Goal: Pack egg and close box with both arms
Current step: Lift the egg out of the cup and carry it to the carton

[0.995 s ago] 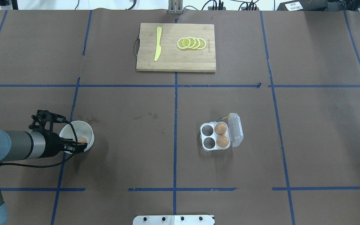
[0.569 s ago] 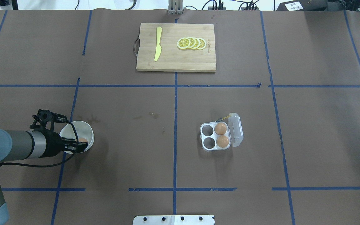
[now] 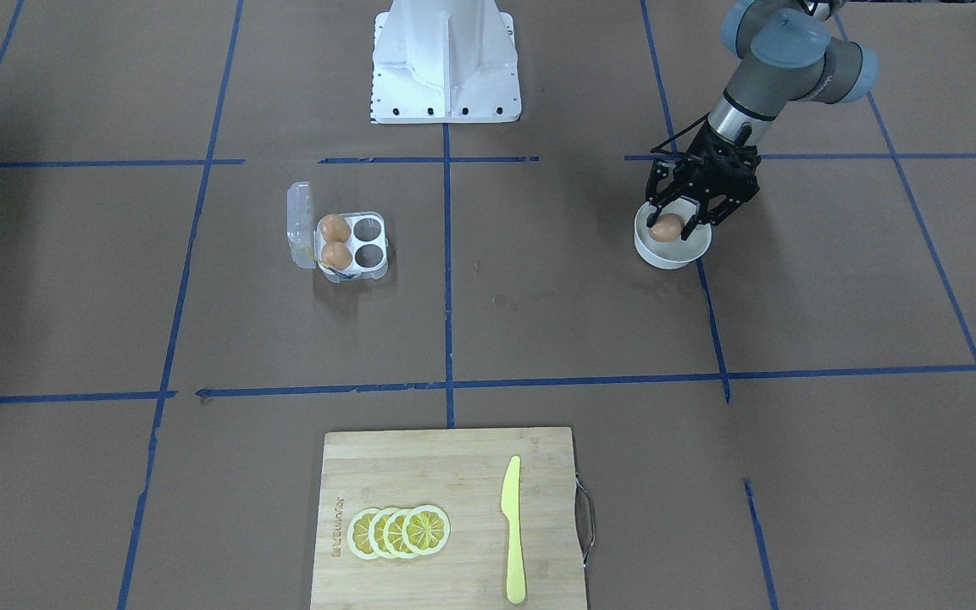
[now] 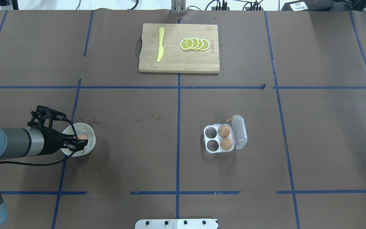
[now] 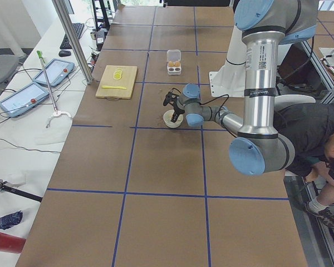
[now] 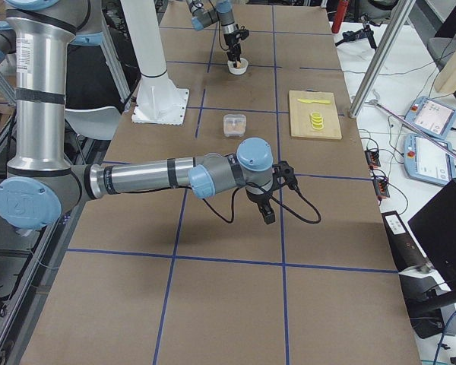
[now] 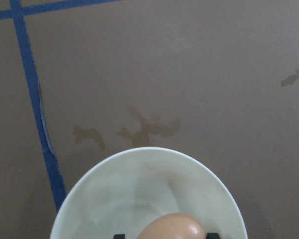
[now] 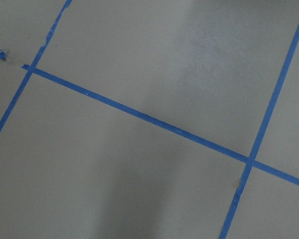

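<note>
Egg (image 3: 667,228) is clamped between the left fingers (image 3: 698,206), which close on it from either side over the hollow of a white bowl (image 3: 673,252). In the left wrist view its rounded top shows at the bottom edge, with a dark fingertip at each side and the bowl's pale rim curving around it. I cannot tell whether the egg touches the bowl's floor.

The box (image 4: 218,140) stands on the brown tabletop (image 4: 122,159), well apart from the bowl and across the middle tape line, on the right arm's half. Its clear lid (image 4: 240,132) is swung open on the side away from the bowl. Two brown eggs (image 4: 224,130) fill the two cups next to the lid, and the two cups nearer the bowl are empty.

The right arm reaches high over the tabletop in the exterior right view. The right fingers (image 6: 267,213) point downward near a blue tape line, and I cannot tell whether they are apart or together.

At the far edge lies a wooden cutting board (image 4: 176,60) with a yellow knife (image 4: 160,44) and overlapping lemon slices (image 4: 195,44).
</note>
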`<state>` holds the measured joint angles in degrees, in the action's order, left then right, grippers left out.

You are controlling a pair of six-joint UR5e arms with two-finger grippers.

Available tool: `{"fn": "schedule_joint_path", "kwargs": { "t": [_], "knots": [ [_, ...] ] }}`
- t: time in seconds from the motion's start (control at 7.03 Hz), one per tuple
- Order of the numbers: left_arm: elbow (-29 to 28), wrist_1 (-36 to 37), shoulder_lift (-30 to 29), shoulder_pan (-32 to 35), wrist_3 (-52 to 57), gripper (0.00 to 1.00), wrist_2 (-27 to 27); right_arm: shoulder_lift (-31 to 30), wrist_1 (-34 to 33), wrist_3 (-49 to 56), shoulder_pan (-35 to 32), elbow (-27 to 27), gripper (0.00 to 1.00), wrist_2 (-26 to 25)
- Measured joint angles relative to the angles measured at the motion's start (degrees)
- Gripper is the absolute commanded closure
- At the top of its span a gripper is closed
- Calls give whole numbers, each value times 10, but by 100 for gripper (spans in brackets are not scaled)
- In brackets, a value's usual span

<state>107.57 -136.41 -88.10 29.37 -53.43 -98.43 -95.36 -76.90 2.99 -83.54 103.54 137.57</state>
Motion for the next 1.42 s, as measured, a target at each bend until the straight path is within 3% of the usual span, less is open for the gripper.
{"fn": "schedule_joint_path", "kwargs": {
  "t": [0.28,0.71,1.0,1.42],
  "knots": [
    [19,-2,-12,38,28,76,-4,0,0,0,0,0,0,1],
    [6,-3,-111,50,-10,76,22,0,0,0,0,1,0,1],
    [-23,-3,-200,36,-42,76,72,1,0,0,0,1,0,0],
    [-51,-4,-300,-47,-51,76,176,0,0,-4,0,2,0,1]
  ]
}}
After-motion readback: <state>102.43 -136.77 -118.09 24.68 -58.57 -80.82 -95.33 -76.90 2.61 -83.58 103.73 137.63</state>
